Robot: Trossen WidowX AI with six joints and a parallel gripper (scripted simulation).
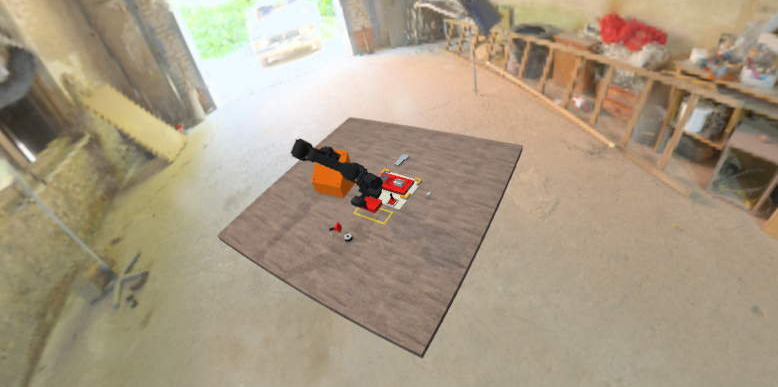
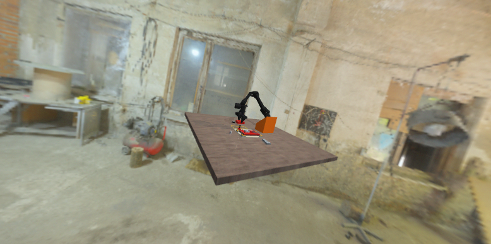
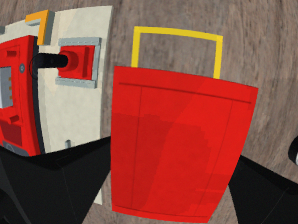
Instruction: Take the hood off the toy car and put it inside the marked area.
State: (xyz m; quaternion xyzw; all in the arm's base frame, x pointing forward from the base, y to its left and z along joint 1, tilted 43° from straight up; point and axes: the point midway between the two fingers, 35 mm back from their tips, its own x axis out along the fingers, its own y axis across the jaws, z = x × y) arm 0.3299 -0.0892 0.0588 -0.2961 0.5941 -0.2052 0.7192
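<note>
My gripper [image 1: 370, 202] [image 2: 240, 122] [image 3: 174, 152] is shut on the red hood [image 3: 176, 143] [image 1: 373, 204], a flat red panel held between the black fingers. It hangs over the near edge of the yellow marked rectangle [image 3: 176, 32] [image 1: 381, 221], a little above the table. The toy car [image 3: 16, 96] [image 1: 393, 179] [image 2: 248, 133] lies on a pale sheet [image 3: 73, 116] to the left in the wrist view, red with a grey inset and its front uncovered.
The arm's orange base [image 1: 331, 180] [image 2: 266, 125] stands to the left of the car in the top view. A small red part [image 1: 337, 227] and a loose wheel [image 1: 347, 237] lie in front of the rectangle. A grey piece [image 1: 401, 160] [image 2: 266, 142] and a small grey bit [image 1: 429, 194] lie near the sheet.
</note>
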